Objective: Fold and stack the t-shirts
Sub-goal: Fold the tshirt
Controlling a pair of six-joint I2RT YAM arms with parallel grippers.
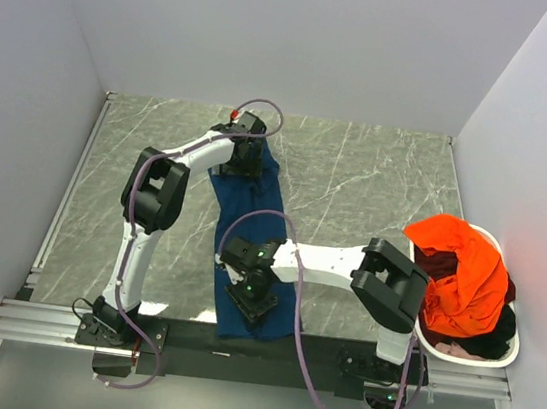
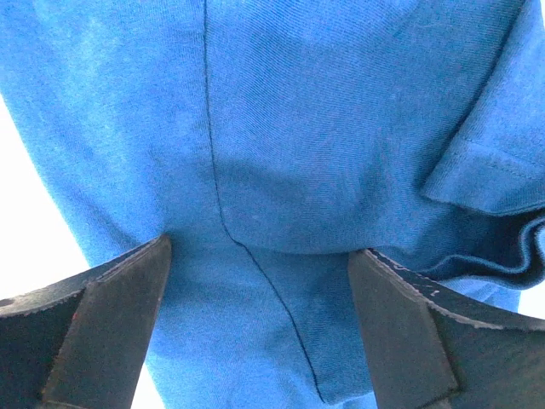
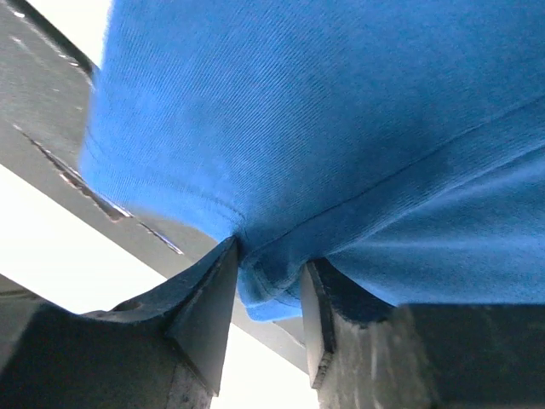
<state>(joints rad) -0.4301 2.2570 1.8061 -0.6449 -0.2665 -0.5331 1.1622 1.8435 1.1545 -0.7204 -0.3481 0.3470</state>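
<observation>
left gripper (image 2: 260, 251): jaws wide apart, over the blue shirt (image 1: 254, 202)
right gripper (image 3: 271, 260): pinching a fold at its near edge
orange shirt (image 1: 461, 275): piled in the basket (image 1: 457, 358)

The grey marbled table (image 1: 378, 178) spreads out on all sides of the left pincer (image 1: 243, 167) and far beyond the right pincer (image 1: 254, 308). A white oval basket (image 1: 470, 361) sits well off to the right of the right pincer, at the table's right edge against the wall. Pale walls (image 1: 276, 33) close the table in on three sides; the back one stands a little beyond the left pincer. A black strip (image 1: 185, 337) runs along the near edge, just on the near side of the right pincer, with a metal rail (image 1: 36, 320) beside it. In the right wrist view a dark band (image 3: 51, 158) crosses slantwise just beside the pincer's tips.
</observation>
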